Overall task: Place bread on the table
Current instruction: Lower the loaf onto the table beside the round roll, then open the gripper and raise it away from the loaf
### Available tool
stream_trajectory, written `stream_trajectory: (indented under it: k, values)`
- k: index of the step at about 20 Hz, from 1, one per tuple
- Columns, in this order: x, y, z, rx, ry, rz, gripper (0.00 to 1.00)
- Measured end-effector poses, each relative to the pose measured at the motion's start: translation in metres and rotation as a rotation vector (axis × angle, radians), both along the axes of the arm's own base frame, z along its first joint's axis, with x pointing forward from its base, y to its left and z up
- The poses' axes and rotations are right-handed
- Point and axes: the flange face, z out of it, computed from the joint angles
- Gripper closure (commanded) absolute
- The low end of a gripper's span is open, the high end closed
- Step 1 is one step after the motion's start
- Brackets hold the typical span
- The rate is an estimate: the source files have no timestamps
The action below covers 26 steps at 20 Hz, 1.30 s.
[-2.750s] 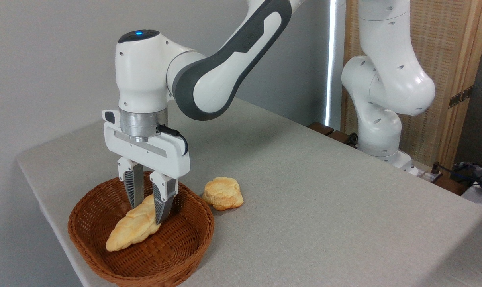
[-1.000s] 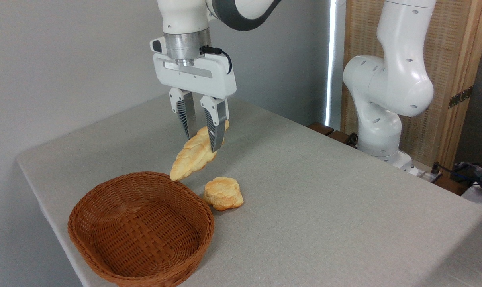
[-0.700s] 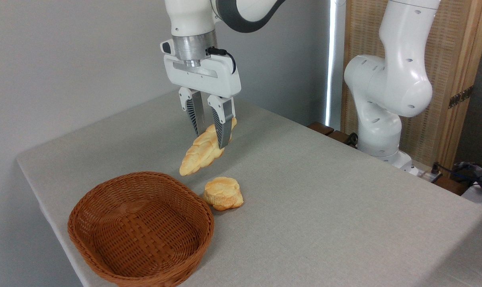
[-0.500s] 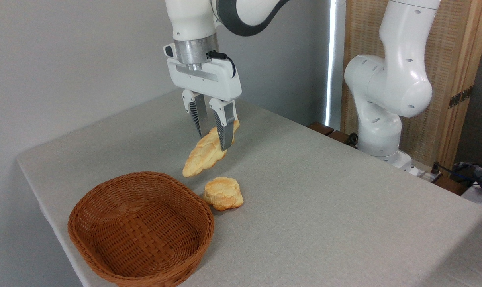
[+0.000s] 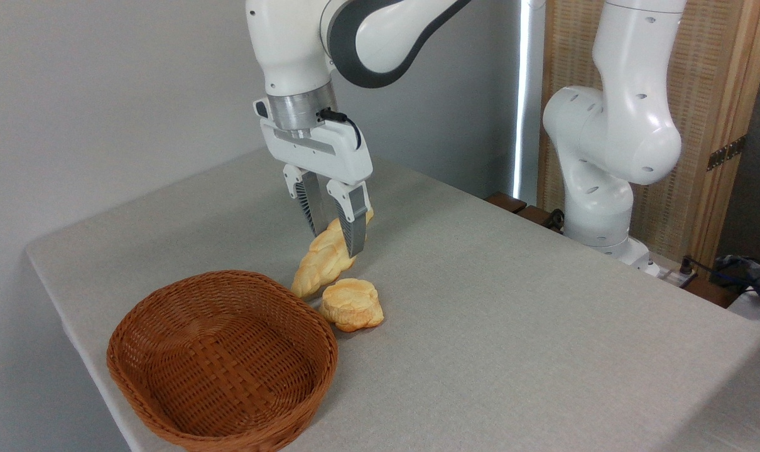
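The long braided golden bread [image 5: 321, 263] hangs tilted, its lower pointed end down to the left, just behind the round bun. My gripper [image 5: 337, 243] is shut on the loaf's upper part, one finger on each side. The loaf is low over the grey-beige cloth table [image 5: 518, 326]; whether its lower tip touches the cloth I cannot tell.
A small round bun [image 5: 352, 304] lies on the cloth right in front of the loaf's lower end. An empty brown wicker basket [image 5: 222, 361] sits at the near left corner. The arm's white base [image 5: 606, 188] stands at the back right, next to cables and a wooden screen.
The bread has been lifted out of the basket, carried up and to the right, and over the last second lowered toward the cloth behind the bun.
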Motion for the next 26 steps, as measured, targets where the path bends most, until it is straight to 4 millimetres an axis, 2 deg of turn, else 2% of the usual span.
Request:
stream_trajectory:
  k: [4,14,18,22,26]
  values:
    - [0.006,-0.002,-0.004,-0.006,-0.01,-0.001,0.0]
    - [0.011,-0.004,0.001,-0.011,-0.022,-0.002,0.0]
    - [0.021,-0.002,0.023,-0.029,-0.065,0.01,0.0]
    - [0.039,0.018,0.054,-0.055,-0.124,0.055,0.0]
    - [0.06,0.052,0.069,-0.07,-0.153,0.101,0.0]
